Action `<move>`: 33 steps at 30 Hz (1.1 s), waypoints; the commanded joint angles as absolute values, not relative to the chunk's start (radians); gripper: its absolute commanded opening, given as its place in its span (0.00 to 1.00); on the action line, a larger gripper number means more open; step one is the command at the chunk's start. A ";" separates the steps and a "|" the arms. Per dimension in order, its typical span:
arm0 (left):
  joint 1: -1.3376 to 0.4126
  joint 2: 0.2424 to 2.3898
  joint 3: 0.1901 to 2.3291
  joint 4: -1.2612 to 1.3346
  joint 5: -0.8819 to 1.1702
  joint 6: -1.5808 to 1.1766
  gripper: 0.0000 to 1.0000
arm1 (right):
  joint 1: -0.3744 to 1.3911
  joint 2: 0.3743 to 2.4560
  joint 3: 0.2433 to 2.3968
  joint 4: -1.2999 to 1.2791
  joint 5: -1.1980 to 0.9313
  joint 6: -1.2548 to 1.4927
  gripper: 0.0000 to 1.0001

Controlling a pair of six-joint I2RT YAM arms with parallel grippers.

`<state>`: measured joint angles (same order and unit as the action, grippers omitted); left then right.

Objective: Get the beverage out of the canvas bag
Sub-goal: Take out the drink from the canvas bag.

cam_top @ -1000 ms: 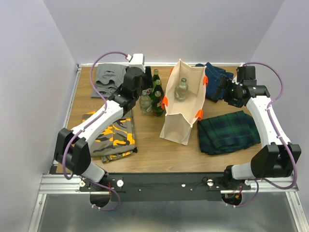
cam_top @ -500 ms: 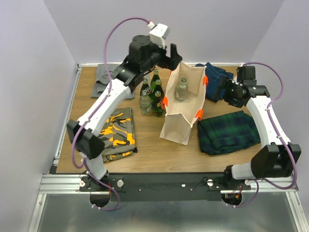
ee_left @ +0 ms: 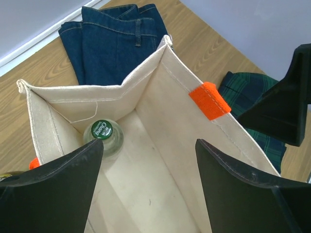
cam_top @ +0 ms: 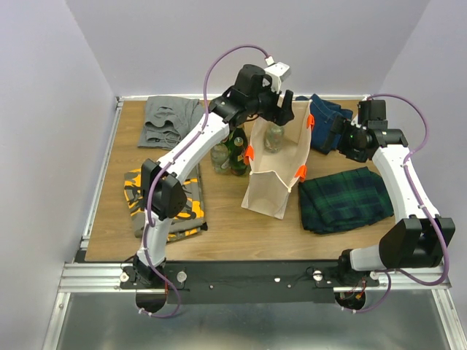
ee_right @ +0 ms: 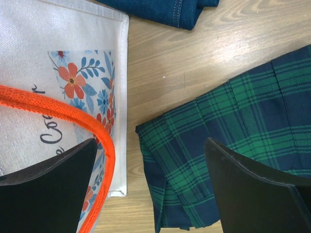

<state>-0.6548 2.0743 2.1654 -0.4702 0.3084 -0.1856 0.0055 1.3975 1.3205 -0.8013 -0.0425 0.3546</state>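
Observation:
The canvas bag (cam_top: 271, 175) stands upright and open in the middle of the table, with orange handles (ee_left: 209, 100) at its rim. One beverage bottle (ee_left: 102, 132) with a green cap stands inside, in a far corner of the bag (ee_left: 146, 97). My left gripper (ee_left: 149, 143) hovers above the bag's mouth, pointing more across it than down. It is open with nothing between its fingers, and it sits at the bag's back rim in the top view (cam_top: 281, 113). My right gripper (ee_right: 150, 141) is open beside the bag's printed right side (ee_right: 58, 87), empty.
Several green and clear bottles (cam_top: 230, 149) stand just left of the bag. Folded clothes lie around: grey (cam_top: 168, 120) at the back left, camouflage (cam_top: 164, 200) at the front left, jeans (cam_top: 328, 113) behind the bag, green plaid (cam_top: 343, 197) at the right.
My left arm has moved away from the bottles left of the bag and swung right over the bag's mouth, its jaws opening. The right arm has not moved.

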 commanded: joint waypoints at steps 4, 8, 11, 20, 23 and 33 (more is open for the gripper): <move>-0.666 2.140 2.209 -0.488 0.286 -0.163 0.81 | 0.005 1.396 1.310 -0.785 -0.025 0.341 1.00; -0.676 2.187 2.227 -0.480 0.212 -0.156 0.79 | 0.005 1.396 1.310 -0.785 -0.026 0.342 1.00; -0.689 2.216 2.241 -0.468 0.137 -0.152 0.77 | 0.003 1.393 1.310 -0.788 -0.021 0.341 1.00; -0.730 2.269 2.252 -0.425 -0.089 -0.121 0.74 | 0.003 1.396 1.322 -0.792 -0.022 0.339 1.00; -0.739 2.279 2.250 -0.411 -0.146 -0.118 0.74 | 0.005 1.397 1.322 -0.795 -0.021 0.337 1.00; -0.744 2.310 2.259 -0.387 -0.273 -0.146 0.73 | 0.005 1.402 1.319 -0.792 -0.021 0.336 1.00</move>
<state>-0.7456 2.2707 2.2238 -0.4057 -0.1711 -0.1356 0.0055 1.3975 1.3205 -0.8013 -0.0418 0.3466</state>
